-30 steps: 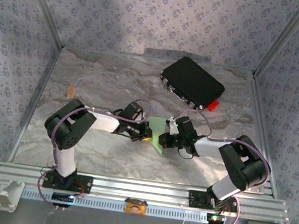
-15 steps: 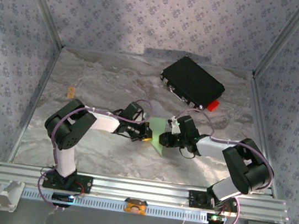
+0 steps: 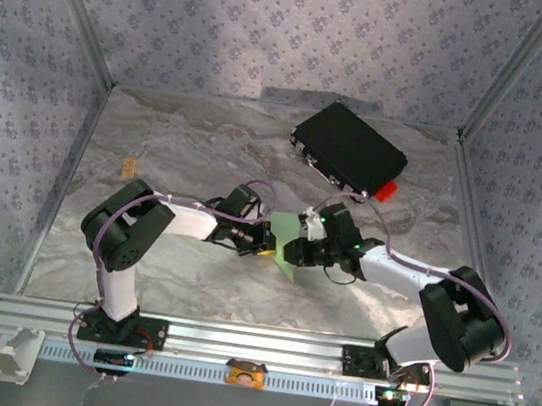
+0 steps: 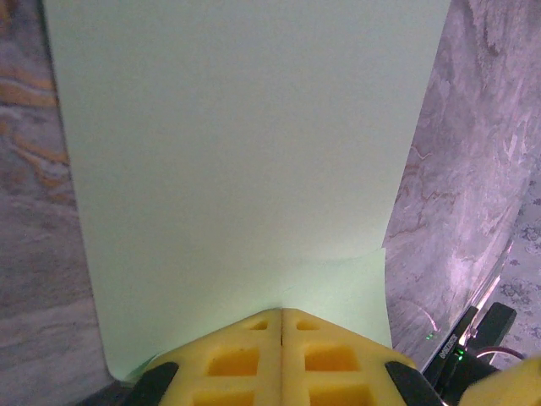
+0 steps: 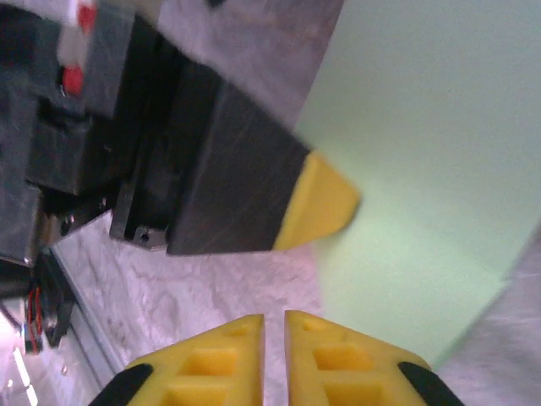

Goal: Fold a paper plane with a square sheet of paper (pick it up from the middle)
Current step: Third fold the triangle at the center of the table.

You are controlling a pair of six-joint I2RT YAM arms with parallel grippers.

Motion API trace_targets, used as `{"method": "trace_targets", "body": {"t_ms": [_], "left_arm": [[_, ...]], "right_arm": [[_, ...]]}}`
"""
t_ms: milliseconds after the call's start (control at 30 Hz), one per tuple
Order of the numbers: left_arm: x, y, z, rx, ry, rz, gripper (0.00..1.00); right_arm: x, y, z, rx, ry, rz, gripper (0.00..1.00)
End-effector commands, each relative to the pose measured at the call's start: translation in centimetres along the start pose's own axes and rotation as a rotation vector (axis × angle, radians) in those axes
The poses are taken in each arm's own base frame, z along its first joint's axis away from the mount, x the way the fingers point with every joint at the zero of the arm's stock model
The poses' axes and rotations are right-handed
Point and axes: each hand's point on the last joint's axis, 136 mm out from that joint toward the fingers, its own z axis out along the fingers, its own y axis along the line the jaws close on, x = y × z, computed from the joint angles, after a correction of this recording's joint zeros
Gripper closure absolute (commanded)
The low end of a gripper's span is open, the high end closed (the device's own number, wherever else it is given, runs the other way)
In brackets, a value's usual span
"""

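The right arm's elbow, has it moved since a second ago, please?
Yes: the right arm's elbow moved toward the near rail, away from the black case.

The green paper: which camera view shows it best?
Left wrist: the green paper spans most of the frame, with its fold edge visible. Right wrist catches one part of it; top external shows a small distant patch.

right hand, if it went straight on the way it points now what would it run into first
Probably the left hand, whose yellow-tipped finger sits just ahead of the right hand, clamped on the green sheet. Depth is unclear, so the sheet's near edge could come first.
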Motion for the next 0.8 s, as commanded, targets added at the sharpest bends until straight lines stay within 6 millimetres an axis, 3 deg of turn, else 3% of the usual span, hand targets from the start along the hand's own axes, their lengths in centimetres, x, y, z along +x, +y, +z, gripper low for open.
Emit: {"method": "trace_targets", "body": {"t_ms": [0, 433, 767], "left_arm": [[0.0, 1.2, 0.3, -0.058, -0.003, -0.008, 0.99], [0.1, 1.1, 0.3, -0.056, 0.001, -0.005, 0.99], [0.0, 1.1, 0.4, -0.057, 0.002, -0.006, 0.99]], "right_arm": [[1.6, 0.9, 0.9, 0.033, 0.106, -0.011, 0.89], [2.2, -1.1, 3.5, 0.171, 0.165, -0.016, 0.93], [2.5, -1.9, 2.9, 0.209, 0.165, -0.018, 0.91]]}}
